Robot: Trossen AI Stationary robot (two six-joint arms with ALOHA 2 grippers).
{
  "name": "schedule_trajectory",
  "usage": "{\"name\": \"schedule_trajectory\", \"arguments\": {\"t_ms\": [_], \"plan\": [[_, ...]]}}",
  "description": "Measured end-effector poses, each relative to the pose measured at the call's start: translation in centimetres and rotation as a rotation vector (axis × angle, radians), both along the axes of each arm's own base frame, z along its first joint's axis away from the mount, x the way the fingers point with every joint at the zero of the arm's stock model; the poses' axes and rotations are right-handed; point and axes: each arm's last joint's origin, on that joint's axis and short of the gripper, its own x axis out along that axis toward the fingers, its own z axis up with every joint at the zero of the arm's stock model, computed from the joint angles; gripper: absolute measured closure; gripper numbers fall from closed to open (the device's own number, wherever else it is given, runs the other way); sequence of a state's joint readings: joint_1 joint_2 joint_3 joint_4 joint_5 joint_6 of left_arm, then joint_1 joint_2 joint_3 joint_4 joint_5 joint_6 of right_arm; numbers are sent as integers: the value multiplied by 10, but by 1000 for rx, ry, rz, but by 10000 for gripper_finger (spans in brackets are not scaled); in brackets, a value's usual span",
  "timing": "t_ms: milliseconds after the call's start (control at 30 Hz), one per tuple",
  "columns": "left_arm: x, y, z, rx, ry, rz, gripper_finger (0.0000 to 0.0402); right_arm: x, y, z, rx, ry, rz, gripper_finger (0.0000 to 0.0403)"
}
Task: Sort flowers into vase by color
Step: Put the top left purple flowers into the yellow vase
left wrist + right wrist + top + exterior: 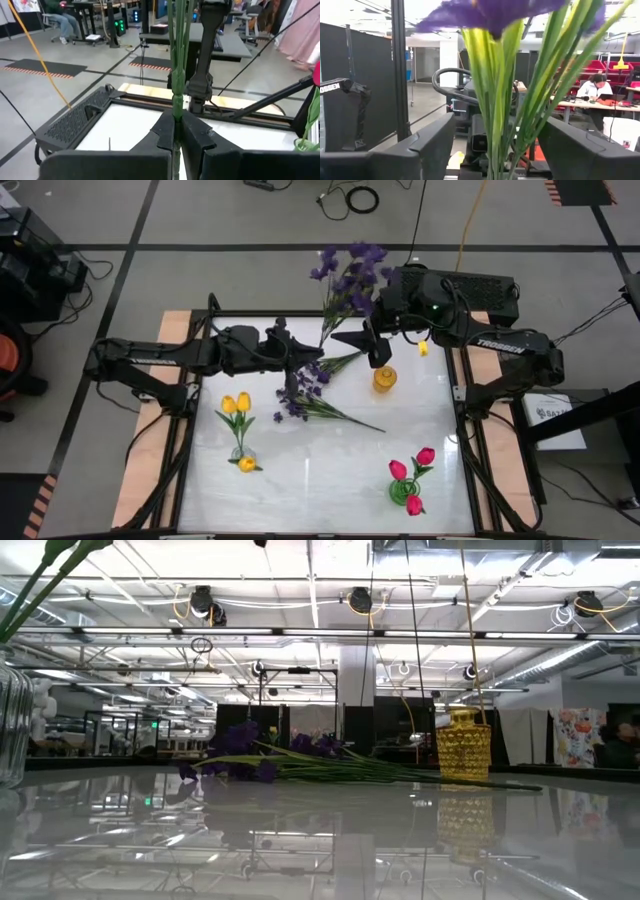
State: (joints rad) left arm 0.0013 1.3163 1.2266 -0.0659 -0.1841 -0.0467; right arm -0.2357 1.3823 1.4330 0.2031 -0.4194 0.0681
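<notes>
A purple sprig (346, 275) stands upright above the table's far middle, with my left gripper (315, 355) shut on its green stems (176, 60). My right gripper (502, 145) is open. Its fingers (432, 142) stand on either side of the same sprig's stems and leaves (505, 115), apart from them, under a purple blossom (490, 12). More purple sprigs (300, 395) lie flat on the table. Yellow tulips (237, 408) stand in a clear vase (244, 460). Pink-red tulips (412, 470) stand in a green vase (402, 492). A yellow vase (385, 378) stands beside the grippers. My left gripper pinches the purple sprig's bunched stems (176, 112) between its two fingers, well below the blossoms. The fingers come level from the table's left and lie across the stems. The sprig stands upright in the hold, its blossoms high above the fingers.
The lying sprigs' long stems (400, 772) stretch across the table toward the yellow vase (462, 745). The clear vase (10, 730) is near the front left. Cables hang behind the table's far edge. People sit at desks in the room beyond.
</notes>
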Motion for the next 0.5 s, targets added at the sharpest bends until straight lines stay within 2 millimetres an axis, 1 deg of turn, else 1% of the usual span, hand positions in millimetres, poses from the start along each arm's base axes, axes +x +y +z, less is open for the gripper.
{"name": "schedule_trajectory", "arguments": {"t_ms": [133,333,500], "plan": [[0,0,0,0,-3,0,386,3,-1,-1,7,-1,1,175],[2,0,-2,-1,7,0,386,13,-3,-9,24,9,5,226],[2,0,-2,-1,13,0,386,14,-3,-9,24,8,6,275]]}}
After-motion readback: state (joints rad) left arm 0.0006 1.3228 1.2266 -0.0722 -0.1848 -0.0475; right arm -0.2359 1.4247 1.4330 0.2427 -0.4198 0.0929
